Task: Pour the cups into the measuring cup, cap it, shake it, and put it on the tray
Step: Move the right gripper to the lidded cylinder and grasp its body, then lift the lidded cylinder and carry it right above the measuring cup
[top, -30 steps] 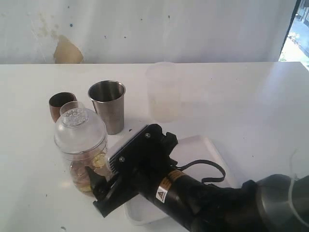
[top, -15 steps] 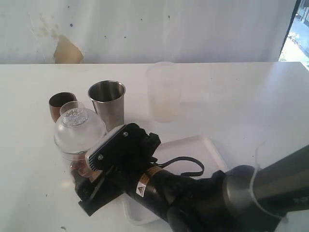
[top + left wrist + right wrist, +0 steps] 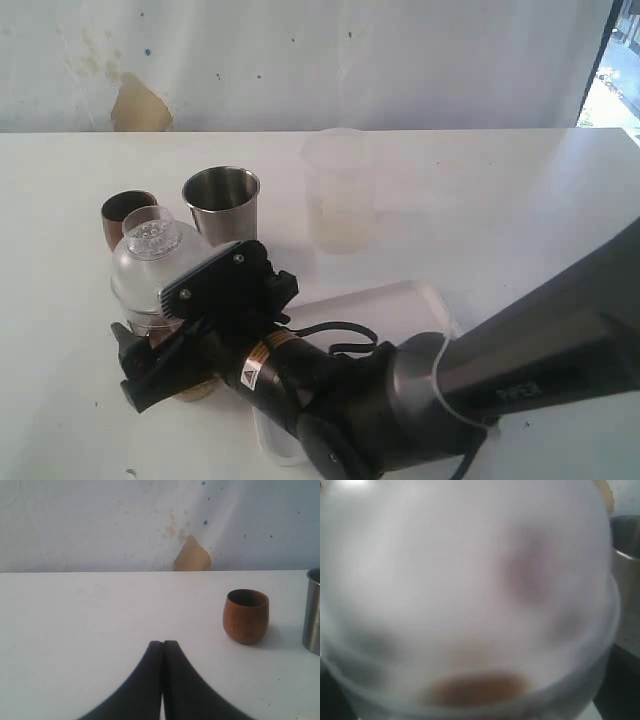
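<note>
measuring cup (image 3: 150, 275): capped, on table (image 3: 520, 220) beside tray (image 3: 400, 300) | right gripper (image 3: 165, 365): jaws spread around its base, unclamped | left gripper (image 3: 163, 647): closed, idle | risk: off-centre squeeze likely tips it into wooden cup (image 3: 122, 212); slick wall may slip mid-shake

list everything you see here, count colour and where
wooden cup: 1, brown, left of table
steel tumbler: 1, silver, beside the wooden cup
measuring cup: 1, clear, lidded, brownish contents, in front of both
frosted cup: 1, whitish, mid table, further back
tray: 1, white, partly under the right arm
table: 1, white
right gripper: 1, black, open, at the measuring cup
left gripper: 1, black, shut, empty
</note>
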Controlling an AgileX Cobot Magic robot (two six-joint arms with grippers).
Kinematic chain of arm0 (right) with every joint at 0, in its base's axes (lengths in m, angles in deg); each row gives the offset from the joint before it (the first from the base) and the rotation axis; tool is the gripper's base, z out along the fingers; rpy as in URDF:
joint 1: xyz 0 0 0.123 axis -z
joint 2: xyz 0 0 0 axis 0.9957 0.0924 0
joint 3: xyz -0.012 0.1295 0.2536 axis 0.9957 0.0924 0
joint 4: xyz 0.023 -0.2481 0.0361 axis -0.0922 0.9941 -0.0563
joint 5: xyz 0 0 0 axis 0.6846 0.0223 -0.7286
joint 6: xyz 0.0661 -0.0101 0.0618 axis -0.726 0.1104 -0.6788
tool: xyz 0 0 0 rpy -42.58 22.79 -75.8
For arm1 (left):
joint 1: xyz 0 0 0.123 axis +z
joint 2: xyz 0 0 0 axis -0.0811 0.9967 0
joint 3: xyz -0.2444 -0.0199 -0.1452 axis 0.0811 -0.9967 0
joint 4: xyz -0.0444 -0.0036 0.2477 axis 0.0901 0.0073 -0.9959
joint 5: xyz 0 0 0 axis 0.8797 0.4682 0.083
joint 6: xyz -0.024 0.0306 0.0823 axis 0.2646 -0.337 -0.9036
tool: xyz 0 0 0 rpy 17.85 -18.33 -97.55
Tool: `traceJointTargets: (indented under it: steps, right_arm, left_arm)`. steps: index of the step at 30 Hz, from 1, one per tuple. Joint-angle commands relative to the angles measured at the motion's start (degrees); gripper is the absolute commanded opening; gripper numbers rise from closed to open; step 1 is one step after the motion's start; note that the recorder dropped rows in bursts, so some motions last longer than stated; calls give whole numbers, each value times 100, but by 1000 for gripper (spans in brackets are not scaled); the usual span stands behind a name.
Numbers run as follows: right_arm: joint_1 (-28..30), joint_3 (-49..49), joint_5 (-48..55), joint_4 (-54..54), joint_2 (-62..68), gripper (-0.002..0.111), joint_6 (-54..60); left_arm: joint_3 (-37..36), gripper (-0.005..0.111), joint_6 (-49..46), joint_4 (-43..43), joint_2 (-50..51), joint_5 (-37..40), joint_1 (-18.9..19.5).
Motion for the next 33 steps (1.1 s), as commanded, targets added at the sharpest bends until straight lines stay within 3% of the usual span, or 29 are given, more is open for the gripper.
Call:
traceJointTargets:
  steps: [1, 25, 27, 28, 33]
  right_arm:
    - [8, -207, -228, 112, 244, 105, -111]
    - [-3, -335, -414, 78, 276, 103, -225]
    - [-3, -335, -425, 78, 276, 90, 288]
    - [-3, -335, -385, 157, 276, 77, 403]
    - [-3, -335, -317, 167, 276, 37, 290]
  left_arm:
    - [-24, 0, 0, -23, -32, -61, -32]
    - [-24, 0, 0, -23, -32, -61, -32]
    - [-24, 0, 0, -23, -32, -61, -32]
    - [-24, 0, 0, -23, -32, -61, -32]
    - [-24, 0, 0, -23, -32, -61, -32]
